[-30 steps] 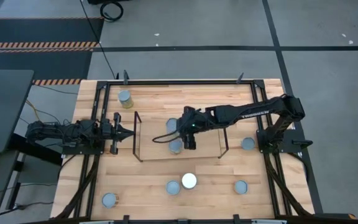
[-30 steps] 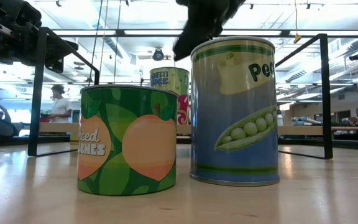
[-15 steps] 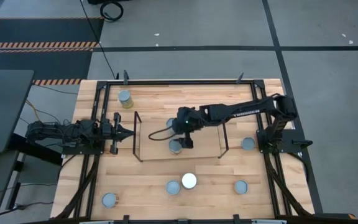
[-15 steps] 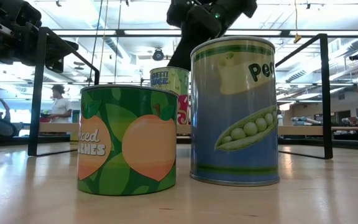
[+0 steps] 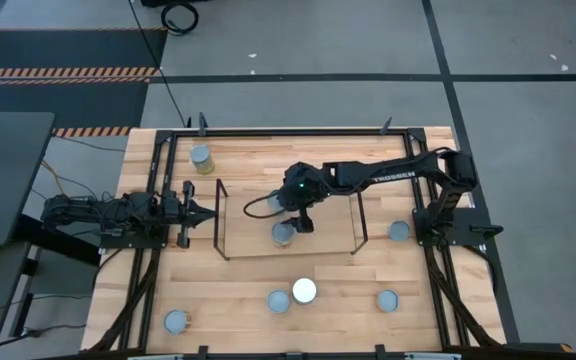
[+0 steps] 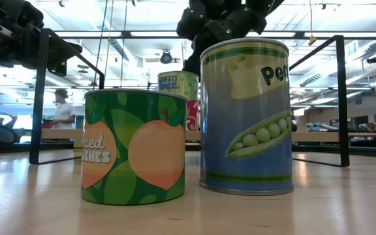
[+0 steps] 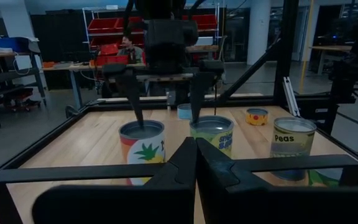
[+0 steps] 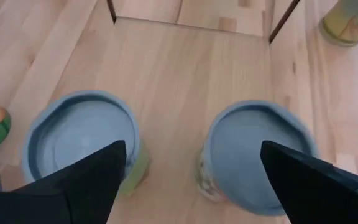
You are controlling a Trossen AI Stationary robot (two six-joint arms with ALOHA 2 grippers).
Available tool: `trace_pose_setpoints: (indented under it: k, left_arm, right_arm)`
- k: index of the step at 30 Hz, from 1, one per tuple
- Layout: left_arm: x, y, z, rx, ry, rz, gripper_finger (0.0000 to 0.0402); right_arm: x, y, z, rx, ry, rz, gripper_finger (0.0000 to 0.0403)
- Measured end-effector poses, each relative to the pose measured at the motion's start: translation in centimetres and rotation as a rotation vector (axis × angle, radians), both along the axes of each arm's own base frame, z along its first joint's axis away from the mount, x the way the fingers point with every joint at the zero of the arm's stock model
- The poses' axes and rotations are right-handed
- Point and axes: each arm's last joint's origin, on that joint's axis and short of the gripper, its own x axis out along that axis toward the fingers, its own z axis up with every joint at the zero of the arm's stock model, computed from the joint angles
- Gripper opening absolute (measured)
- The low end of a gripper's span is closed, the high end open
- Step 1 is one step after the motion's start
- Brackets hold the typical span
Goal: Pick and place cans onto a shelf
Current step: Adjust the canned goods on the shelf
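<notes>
Two cans with grey-blue lids stand upright on the shelf (image 5: 243,243). One (image 5: 282,234) is near its front; the other (image 5: 274,199) is partly hidden under my right arm. In the right wrist view they are the left can (image 8: 73,140) and the right can (image 8: 253,152). My right gripper (image 5: 298,213) hangs open just above them with its fingers pointing down (image 7: 166,112); I cannot see it touching either can. My left gripper (image 5: 196,212) is shut and empty, level beside the shelf's left wire frame.
Loose cans stand on the table: far left (image 5: 201,158), right (image 5: 399,231), and near the front edge (image 5: 279,301), (image 5: 387,300), (image 5: 175,321), with a white-lidded one (image 5: 304,291). Black wire frames (image 5: 360,222) close the shelf's ends. A black rail rings the table.
My right gripper has moved a little toward the table's far edge and left, and has come down a little over the two shelf cans. Both cans have stayed upright where they were.
</notes>
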Motion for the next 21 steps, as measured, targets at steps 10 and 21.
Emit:
trace_pose_setpoints:
  k: [10, 21]
  left_arm:
    - [0.0, 0.0, -0.02, 0.0, 0.001, 0.0, 0.0011]
    - [0.0, 0.0, -0.01, 0.0, 0.001, 0.0, 0.0011]
  right_arm:
    - [0.26, -0.21, -0.6, 0.105, 0.025, -0.119, 0.038]
    - [0.24, 0.62, -0.57, 0.122, 0.036, -0.219, 0.038]
